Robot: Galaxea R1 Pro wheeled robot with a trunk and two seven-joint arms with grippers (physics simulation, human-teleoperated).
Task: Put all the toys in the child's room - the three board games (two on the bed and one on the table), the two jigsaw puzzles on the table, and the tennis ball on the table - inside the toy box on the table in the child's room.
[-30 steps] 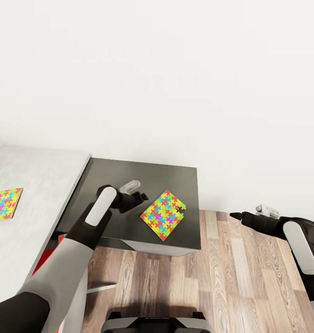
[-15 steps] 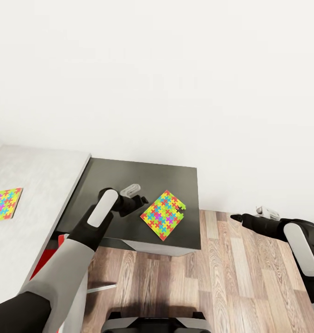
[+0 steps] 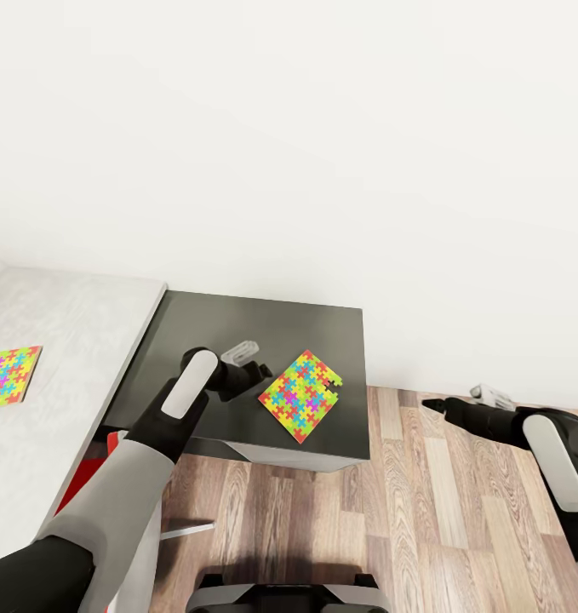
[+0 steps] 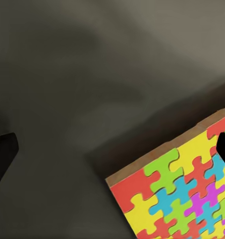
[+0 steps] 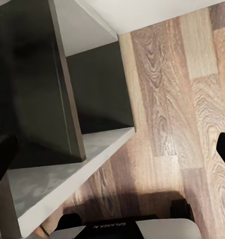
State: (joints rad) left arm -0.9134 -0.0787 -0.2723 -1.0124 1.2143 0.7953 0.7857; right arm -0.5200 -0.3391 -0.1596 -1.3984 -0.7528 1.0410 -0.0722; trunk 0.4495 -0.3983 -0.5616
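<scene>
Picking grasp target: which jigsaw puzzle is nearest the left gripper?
The jigsaw puzzle on the dark grey section, just beside the left gripper; the other puzzle lies on the pale top.

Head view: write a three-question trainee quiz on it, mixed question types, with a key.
1. True or false: the jigsaw puzzle on the dark grey section of the table lies flat.
2. What is the left hand closest to? A) that puzzle B) the second puzzle on the pale grey top C) the floor
3. Fill in: the right hand hangs over the wood-plank ____.

Key: 1 true; 2 A; 3 floor.
</scene>
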